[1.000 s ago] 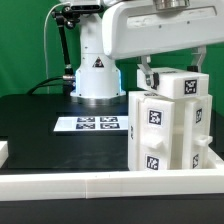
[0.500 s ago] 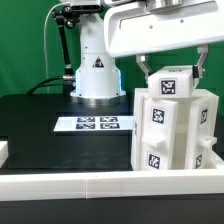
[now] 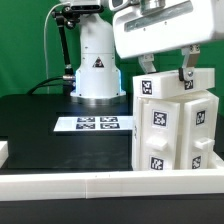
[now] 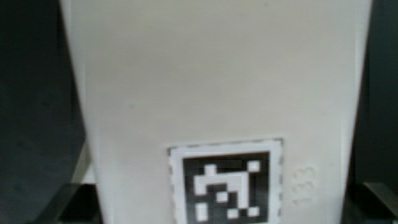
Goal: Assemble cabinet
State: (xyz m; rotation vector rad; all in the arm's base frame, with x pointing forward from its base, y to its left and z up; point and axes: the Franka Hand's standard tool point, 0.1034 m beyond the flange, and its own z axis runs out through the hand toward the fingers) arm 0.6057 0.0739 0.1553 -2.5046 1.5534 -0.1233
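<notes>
The cabinet [image 3: 170,135] is a large white box with square marker tags, standing at the exterior view's right on the black table. A smaller white tagged panel [image 3: 168,86] lies across its top. My gripper [image 3: 166,72] comes down from above with a finger on each side of this panel and is shut on it. In the wrist view the panel [image 4: 214,90] fills most of the frame, with one tag near the gripper [image 4: 222,205]. Dark fingers [image 4: 64,198] show only at the frame's corners.
The marker board [image 3: 97,124] lies flat on the table in front of the white robot base [image 3: 96,70]. A white rail [image 3: 80,183] runs along the front edge. A small white piece [image 3: 3,152] sits at the exterior view's left edge.
The held panel has turned from a tilted, cornerwise pose to lie aslant the other way across the cabinet's top. The gripper has turned with it and shifted toward the exterior view's left.
</notes>
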